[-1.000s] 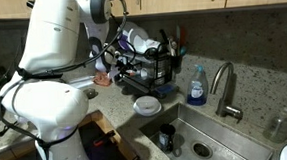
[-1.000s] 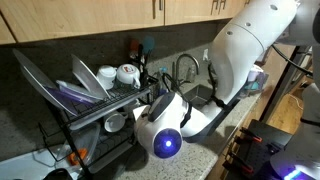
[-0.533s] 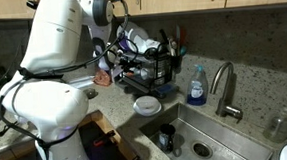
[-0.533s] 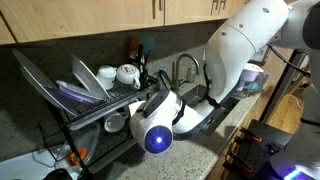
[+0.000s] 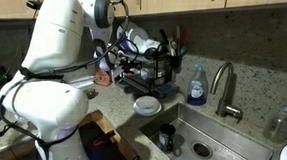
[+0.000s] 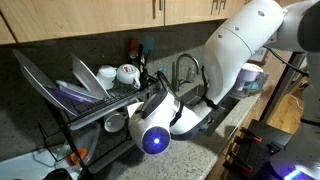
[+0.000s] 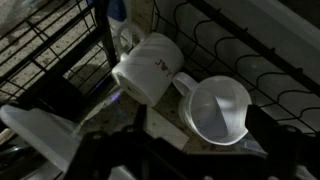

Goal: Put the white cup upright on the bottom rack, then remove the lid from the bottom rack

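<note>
Around: A black wire dish rack (image 5: pixel 148 65) stood on the speckled tabletop (image 5: pixel 120 99) beside a steel sink (image 5: pixel 212 136). A curved faucet (image 5: pixel 222 85) and a blue dish soap bottle (image 5: pixel 196 87) were near it, and a shallow white bowl (image 5: pixel 147 107) sat on the tabletop just in front of the rack.
In the sink: A dark cup (image 5: pixel 167 139) stood on the basin floor.
In the way: In the wrist view, rack wires crossed above and beside the lower tier. In an exterior view, the arm's own wrist (image 6: pixel 153 142), with a glowing blue ring, hid much of that tier.
Task's thing: The white cup (image 7: pixel 150 68) lay on its side on the bottom rack (image 5: pixel 149 90), with its printed side turned toward the camera.
Beside it: A second white vessel (image 7: pixel 218 108), its mouth facing the camera, lay just beside the cup. A handle stuck out between the two, and it was the second vessel's.
Lower tier, other: A flat white piece (image 7: pixel 40 130) lay at the near left. Whether it was a lid could not be told.
Count, lower tier: There were two white vessels and one flat white piece.
Count, upper tier: There were two large white plates (image 6: pixel 25 70), one lavender plate (image 6: pixel 68 97), one white bowl (image 6: pixel 85 72) and two small white vessels (image 6: pixel 105 75) (image 6: pixel 127 73).
Arm: The white Panda arm (image 5: pixel 52 56) rose from the lower corner of the frame and bent over toward the end of the rack. Its wrist was down at the level of the lower tier.
Jaws: They were spread wide and held nothing, showing as dark blurred shapes along the bottom edge of the wrist view, short of the cup.
</note>
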`<state>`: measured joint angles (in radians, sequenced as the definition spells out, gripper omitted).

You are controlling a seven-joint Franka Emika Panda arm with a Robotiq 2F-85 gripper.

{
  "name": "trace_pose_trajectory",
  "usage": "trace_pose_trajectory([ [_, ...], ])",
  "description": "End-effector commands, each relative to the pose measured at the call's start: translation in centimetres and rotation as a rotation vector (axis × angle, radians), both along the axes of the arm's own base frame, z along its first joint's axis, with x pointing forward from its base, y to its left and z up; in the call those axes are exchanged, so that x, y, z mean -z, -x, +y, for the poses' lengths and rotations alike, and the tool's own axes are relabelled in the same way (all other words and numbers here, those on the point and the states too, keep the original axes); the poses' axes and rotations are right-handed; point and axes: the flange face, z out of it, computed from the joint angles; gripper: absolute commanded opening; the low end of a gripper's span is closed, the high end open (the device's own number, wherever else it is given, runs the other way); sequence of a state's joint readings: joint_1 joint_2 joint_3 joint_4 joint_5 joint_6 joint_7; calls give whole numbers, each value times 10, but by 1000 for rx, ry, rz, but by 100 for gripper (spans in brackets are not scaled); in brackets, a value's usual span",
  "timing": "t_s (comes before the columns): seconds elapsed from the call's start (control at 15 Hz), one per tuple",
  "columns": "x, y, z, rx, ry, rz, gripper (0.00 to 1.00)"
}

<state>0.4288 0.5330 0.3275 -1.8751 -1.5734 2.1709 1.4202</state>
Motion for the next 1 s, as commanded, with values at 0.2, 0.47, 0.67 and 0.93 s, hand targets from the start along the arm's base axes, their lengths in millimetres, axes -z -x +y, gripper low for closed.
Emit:
trace_pose_trajectory([
  [0.2,3,-9,7,-55,33,-40,100],
  [0.47,17,-23,4,-104,76,-81,100],
  [0.67,29,-37,-4,-107,79,-119,100],
  [0.93,44,-58,-13,-72,39,-182,100],
])
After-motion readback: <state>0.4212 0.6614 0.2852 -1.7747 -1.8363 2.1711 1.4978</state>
